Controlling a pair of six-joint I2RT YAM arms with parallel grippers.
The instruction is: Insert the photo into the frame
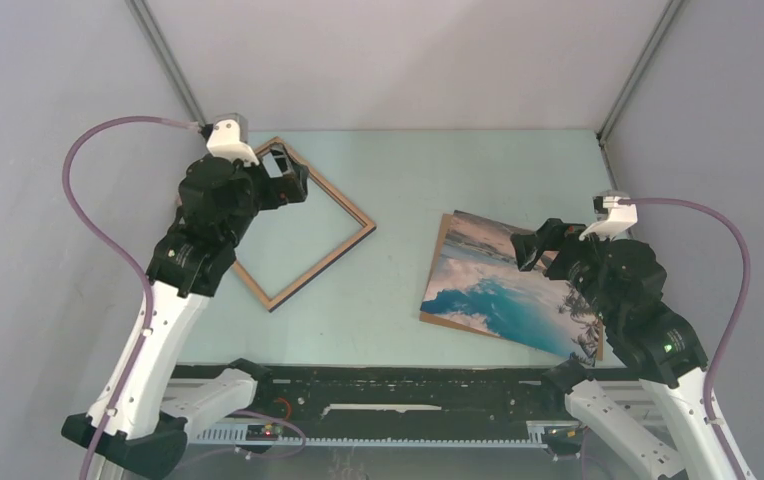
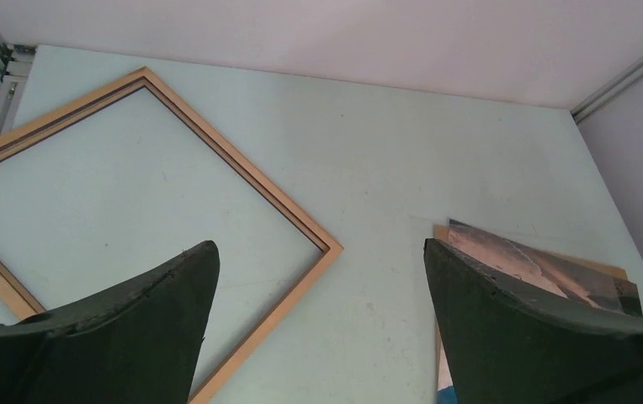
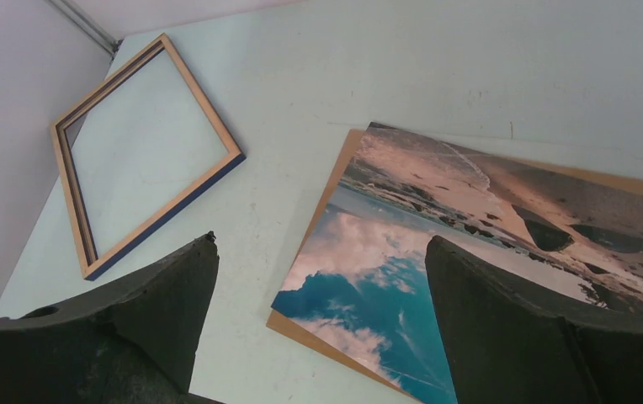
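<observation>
Right jaws wide open, empty, over far part of photo (image 1: 493, 285). Left jaws open, empty, over frame (image 1: 323, 268); frame lies left of photo, apart, on counter (image 1: 398, 170).

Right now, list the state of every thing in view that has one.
frame: flat on the table, wood face up, empty
photo: flat, picture side up, not in the frame
left gripper: open, holding nothing, over the frame
right gripper: open, holding nothing, over the photo
</observation>
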